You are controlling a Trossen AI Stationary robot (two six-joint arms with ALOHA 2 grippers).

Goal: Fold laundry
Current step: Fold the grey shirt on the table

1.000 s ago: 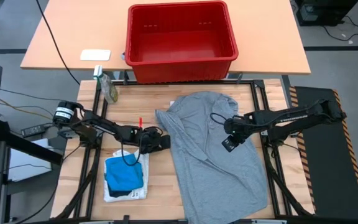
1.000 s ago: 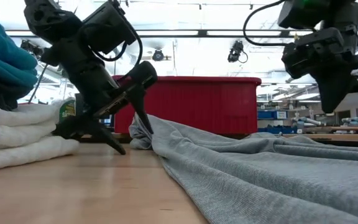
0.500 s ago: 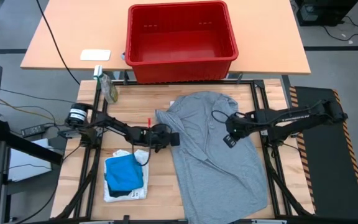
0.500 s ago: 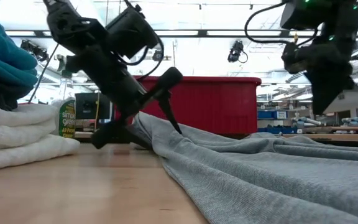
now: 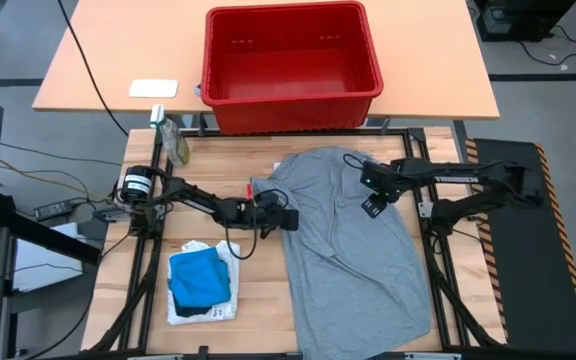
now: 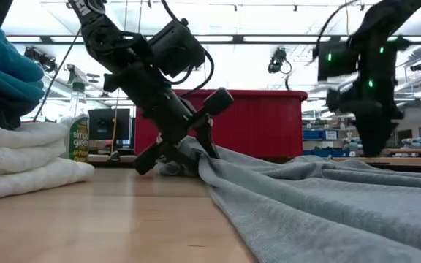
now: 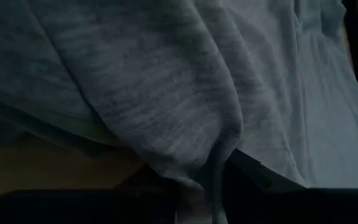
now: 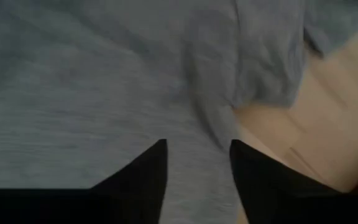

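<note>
A: Since the earlier frame my left gripper (image 5: 290, 219) has slid right across the middle of the frame, from bare wood onto the left edge of the heather grey garment (image 5: 353, 245). My right gripper (image 5: 372, 207) has pulled back toward the upper right, nearer the red basket (image 5: 293, 100).

B: Jaws?

A: Left: pinching a bunched fold of the grey cloth; the wrist view shows fabric gathered between my fingers (image 7: 253, 171). Right: spread, nothing held, hovering over the cloth near its collar end.

B: Where's the laundry?

A: Grey garment lies spread out, centre to lower right of the table (image 5: 258, 320). A folded pile (image 5: 202, 284), bright blue on white, sits lower left.

B: Meaning?

A: Looks like the left edge is secured for a fold. I judge the right must take its own grip before anything lifts evenly.
</note>
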